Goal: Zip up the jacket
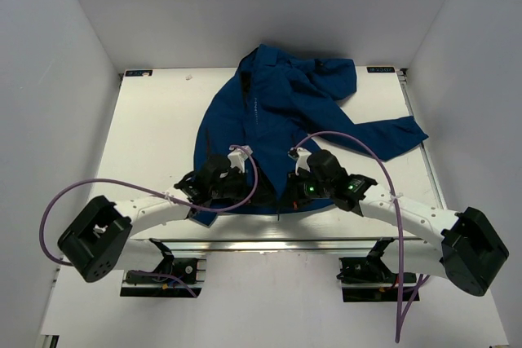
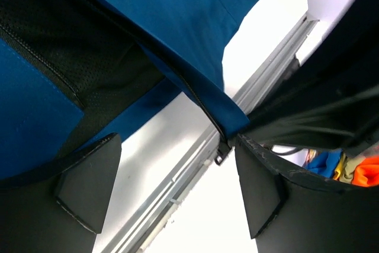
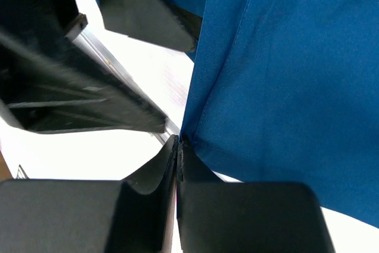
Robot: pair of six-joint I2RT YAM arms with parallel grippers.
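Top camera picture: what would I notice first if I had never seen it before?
The big royal-blue jacket catches the eye first, lying crumpled in the middle of the white table. Next come the two black-and-white robot arms reaching in at its near hem. The right gripper is pinched shut on the fabric edge, and the left gripper is open near the zipper's bottom end.

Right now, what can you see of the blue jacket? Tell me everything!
The jacket is soft royal-blue cloth with a black mesh lining. It lies rumpled on the white table, collar far, hem by the arms, one sleeve flung right. Its dark zipper is unzipped at the bottom. The right gripper pinches the hem edge, and a hem corner sits between the fingers of the open left gripper.
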